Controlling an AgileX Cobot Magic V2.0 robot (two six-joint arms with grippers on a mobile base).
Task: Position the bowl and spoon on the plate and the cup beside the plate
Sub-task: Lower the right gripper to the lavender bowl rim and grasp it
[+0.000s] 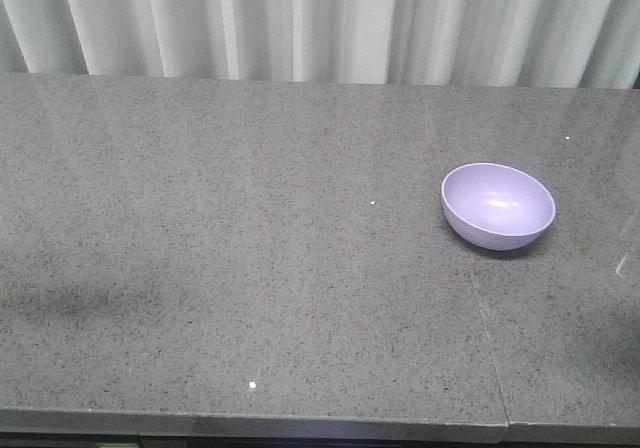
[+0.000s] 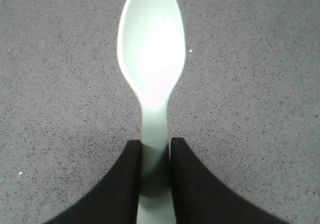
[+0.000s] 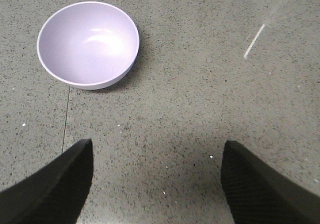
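Grey speckled surface (image 1: 250, 268) carries the upright bowl (image 1: 498, 205). Left hand (image 2: 155, 143) is clamped on the spoon (image 2: 151, 59) handle. Right hand (image 3: 157, 145) fingers are spread apart.

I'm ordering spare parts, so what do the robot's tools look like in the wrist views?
The left tool shows only two matte black fingers, broad at the base and tapering to rounded tips. The right tool looks alike. No cables or markings are visible.

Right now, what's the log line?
left end effector: shut on spoon | right end effector: open | bowl: on counter
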